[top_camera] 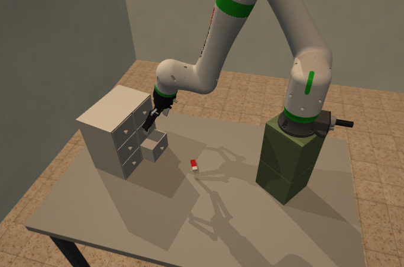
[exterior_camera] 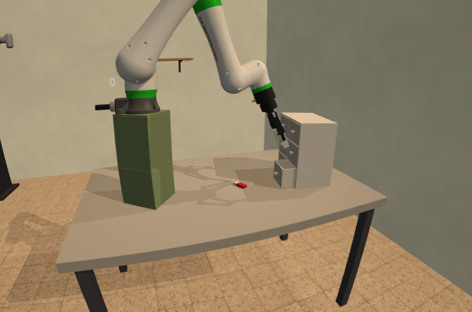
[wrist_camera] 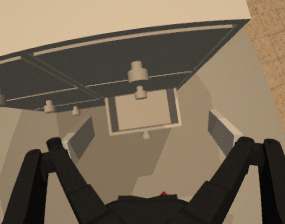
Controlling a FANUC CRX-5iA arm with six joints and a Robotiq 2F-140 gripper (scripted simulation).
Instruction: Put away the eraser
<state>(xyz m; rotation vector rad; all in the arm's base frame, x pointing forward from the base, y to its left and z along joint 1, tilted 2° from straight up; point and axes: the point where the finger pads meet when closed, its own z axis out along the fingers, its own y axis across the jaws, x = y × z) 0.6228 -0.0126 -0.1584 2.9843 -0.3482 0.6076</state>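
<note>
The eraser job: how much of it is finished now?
Done: one bottom drawer of the chest is pulled out. In hand: nothing; the gripper hangs above it, jaws open. Left: the red-and-white eraser lies on the table, and that drawer needs pushing in.

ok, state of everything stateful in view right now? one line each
gripper: open wide, holding nothing, in front of the chest above the open drawer.
bottom drawer: pulled partway out, level; what can be seen of its inside looks bare.
other drawers: pushed in.
chest: upright on the table.
eraser: loose on the table, between chest and arm pedestal, untouched.
</note>
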